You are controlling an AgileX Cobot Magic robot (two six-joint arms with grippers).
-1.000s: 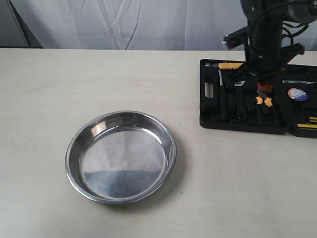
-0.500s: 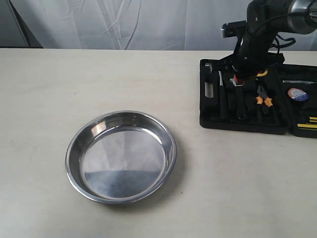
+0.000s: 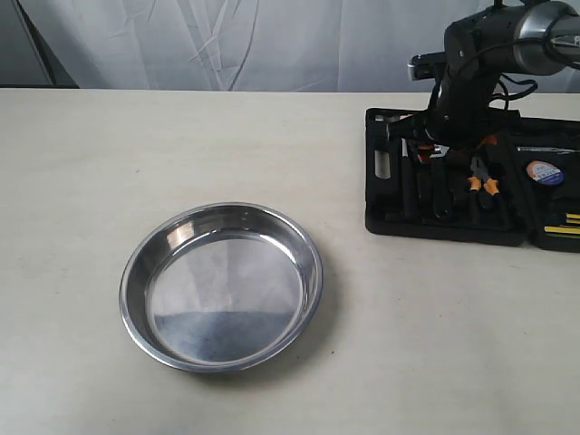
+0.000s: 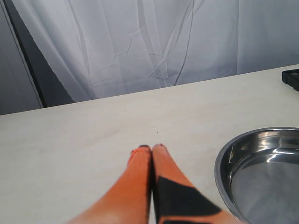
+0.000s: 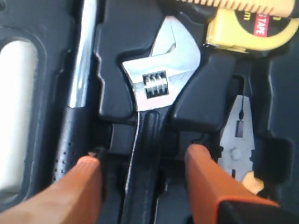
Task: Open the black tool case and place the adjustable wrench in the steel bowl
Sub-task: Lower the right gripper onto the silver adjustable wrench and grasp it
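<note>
Nearest to me, the steel bowl [image 3: 222, 299] sits on the pale table [image 3: 181, 145], towards the near left of centre, its shiny flat bottom bare. The left end effector [image 4: 150, 148] shows only in its own wrist view: its two orange fingers are pressed together with nothing between them, held well above the table with the rim of the bowl close by. Further back and off to the right lies the black tool case [image 3: 444, 227], open, with its tools lying in their moulded slots. The adjustable wrench [image 5: 161, 79] is in its slot in the left half of the case, silver head pointing to the far side and slim black handle running back towards me. To its right lie the orange-handled pliers [image 3: 482, 181], and to its left a chrome shaft with a black grip [image 5: 81, 84]. A yellow tape measure [image 5: 243, 23] lies just beyond the wrench head. The right end effector [image 5: 142, 158] is down over the case with its fingers spread apart, one on each side of the wrench handle, a gap showing between each finger and the handle, so it grips nothing. A round blue and white disc [image 3: 544, 170] sits further right in the case. A white curtain [image 3: 227, 45] hangs behind the table.
</note>
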